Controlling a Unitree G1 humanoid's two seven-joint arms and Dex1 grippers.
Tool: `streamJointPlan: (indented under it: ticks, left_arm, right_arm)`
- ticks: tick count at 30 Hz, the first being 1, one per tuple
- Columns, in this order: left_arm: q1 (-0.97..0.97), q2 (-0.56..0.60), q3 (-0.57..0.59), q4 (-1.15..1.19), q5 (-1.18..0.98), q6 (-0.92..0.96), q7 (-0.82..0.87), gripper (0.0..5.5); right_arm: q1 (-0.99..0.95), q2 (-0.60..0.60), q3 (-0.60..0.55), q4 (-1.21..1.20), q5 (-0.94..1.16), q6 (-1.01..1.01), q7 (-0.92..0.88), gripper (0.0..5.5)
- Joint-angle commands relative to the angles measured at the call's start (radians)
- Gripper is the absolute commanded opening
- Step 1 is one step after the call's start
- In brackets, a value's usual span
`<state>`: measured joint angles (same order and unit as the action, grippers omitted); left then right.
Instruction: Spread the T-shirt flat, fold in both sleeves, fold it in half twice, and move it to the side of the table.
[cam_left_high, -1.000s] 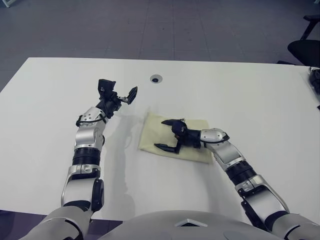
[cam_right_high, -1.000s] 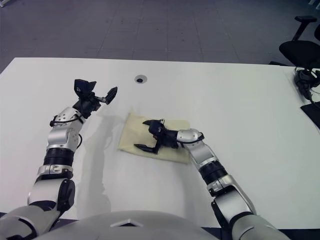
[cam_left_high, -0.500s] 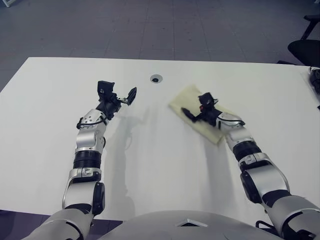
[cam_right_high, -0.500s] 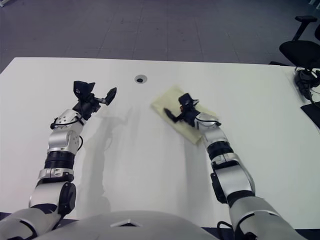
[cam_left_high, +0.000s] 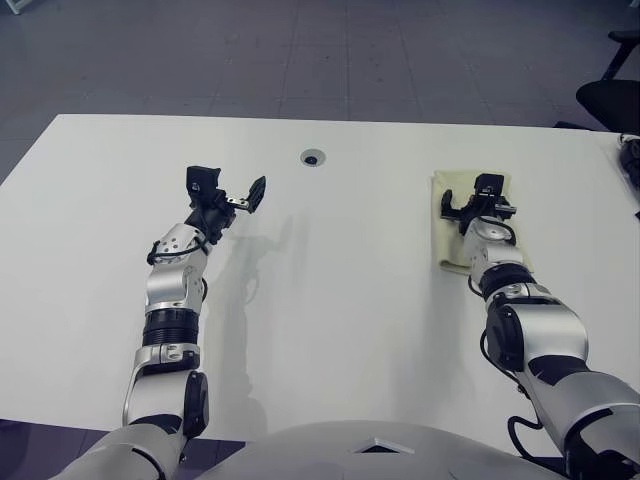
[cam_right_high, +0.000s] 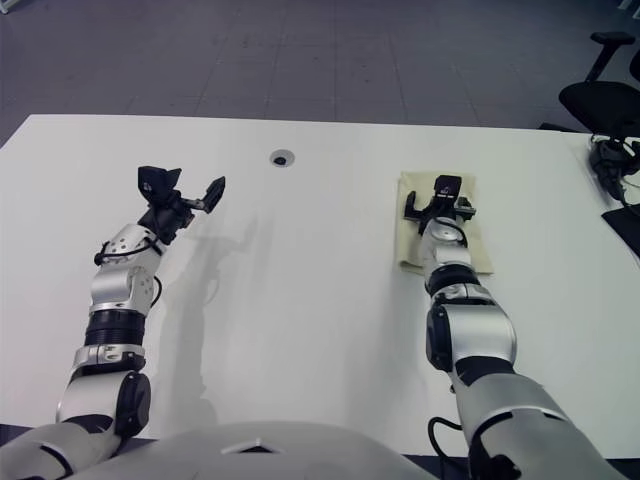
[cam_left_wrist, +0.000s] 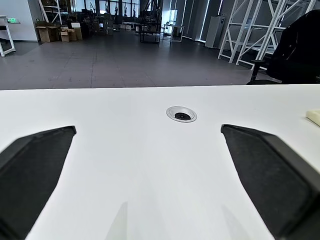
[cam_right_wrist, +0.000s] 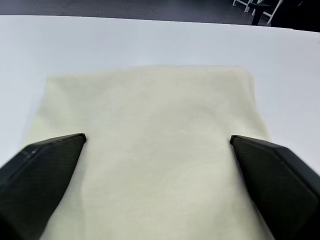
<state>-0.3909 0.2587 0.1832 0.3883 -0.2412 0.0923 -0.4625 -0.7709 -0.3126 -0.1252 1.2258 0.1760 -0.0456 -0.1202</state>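
No legible text, labels, numbers or brand marks anywhere. Small green sign (cam_left_wrist: 11, 20) far off in the room behind, too small to read.
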Motion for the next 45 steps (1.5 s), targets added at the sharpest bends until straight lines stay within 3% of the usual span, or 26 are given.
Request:
streamJointPlan:
  ticks: [1, 10, 14, 18, 21, 25, 29, 35, 45]
  left_arm:
    - [0.003, 0.016, 0.005, -0.004, -0.007, 0.013, 0.0, 5.4]
    - [-0.003, 0.009, -0.001, -0.026, 0.003, 0.019, 0.022, 5.4]
    - [-0.018, 0.005, -0.004, -0.178, 0.025, 0.027, 0.097, 5.4]
    - [-0.052, -0.039, 0.004, -0.407, 0.037, 0.123, 0.262, 5.4]
    - [-0.029, -0.114, -0.039, -0.573, 0.081, 0.215, 0.409, 5.4]
    - [0.103, -0.223, -0.124, -0.732, 0.139, 0.192, 0.516, 5.4]
    - [0.163, -0.26, -0.159, -0.719, 0.181, 0.091, 0.537, 5.4]
    - [0.214, -0.256, -0.243, -0.68, 0.254, -0.096, 0.505, 5.4]
    - [0.255, -0.23, -0.273, -0.679, 0.321, -0.24, 0.48, 5.4]
  right_arm:
    - [0.066, 0.012, 0.002, 0.057, -0.042, 0.049, 0.018, 5.39]
    - [0.032, -0.022, 0.006, 0.007, -0.108, -0.048, 0.022, 5.39]
    - [-0.006, -0.065, -0.014, -0.118, -0.113, -0.082, 0.049, 5.39]
    - [-0.007, -0.09, -0.055, -0.422, -0.069, 0.028, 0.071, 5.39]
    - [0.073, -0.066, -0.076, -0.823, -0.017, 0.244, 0.051, 5.39]
    - [0.208, 0.059, -0.055, -1.298, 0.06, 0.479, -0.034, 5.39]
    - [0.38, 0.184, 0.032, -1.53, 0.045, 0.518, -0.101, 5.39]
    - [0.57, 0.197, 0.082, -1.549, -0.034, 0.285, -0.009, 5.39]
    - [0.581, 0.221, 0.163, -1.539, -0.104, 0.14, 0.091, 5.39]
